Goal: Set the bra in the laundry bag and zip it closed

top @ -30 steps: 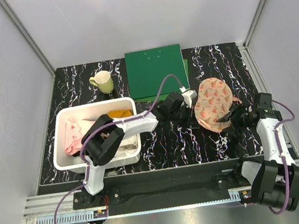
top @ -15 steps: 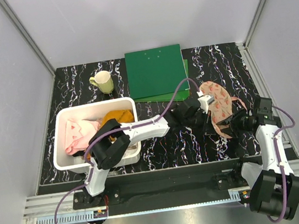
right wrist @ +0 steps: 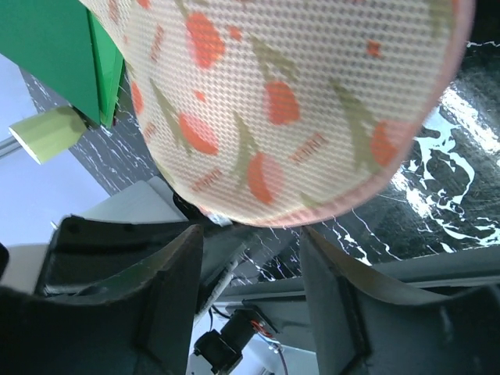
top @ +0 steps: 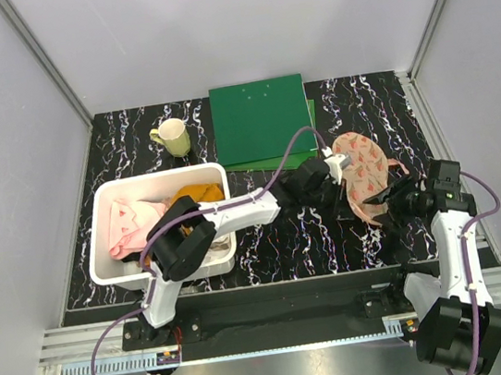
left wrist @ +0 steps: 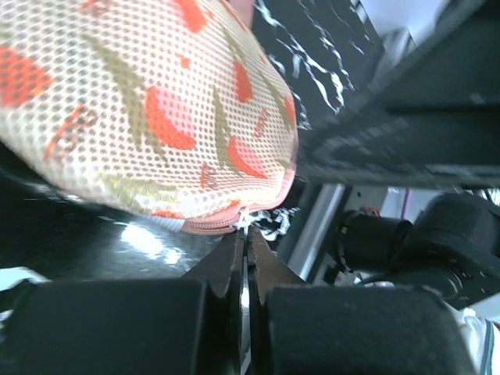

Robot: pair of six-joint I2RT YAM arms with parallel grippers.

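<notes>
Two arms meet over the right side of the black marbled tabletop (top: 304, 236).

From overhead, the left gripper (top: 342, 171) reaches right across to the round cream-pink mesh laundry bag with red-and-green motifs (top: 367, 164). The bag stands tipped up on its edge rather than lying flat, and my read is that it's held that way so the zipper rim can be worked. The right gripper (top: 384, 195) sits just beside the bag's near lower rim, placed to steady it, I'd say. Well apart on the left, the white plastic bin (top: 99, 241) holds an orange garment (top: 197, 193) and a paler pink folded cloth (top: 130, 225). A pale green mug (top: 172, 139) and a flat green board (top: 259, 116) sit at the back. And the dusty-pink padded bra? Nowhere to be seen. It may be inside the laundry bag, but I cannot tell.

On to the left wrist view, and here's what overhead hides. The fingers are pressed tight together right at the pink zipper edge, with a small whitish bit nipped between the tips. That's likely the zipper pull, though it's too small to be sure.

Now the right wrist view. These fingers stand well apart with nothing between them, and the bag's pink-trimmed rim hangs just above the gap. Whether the zip runs shut all the way round, no view settles.
</notes>
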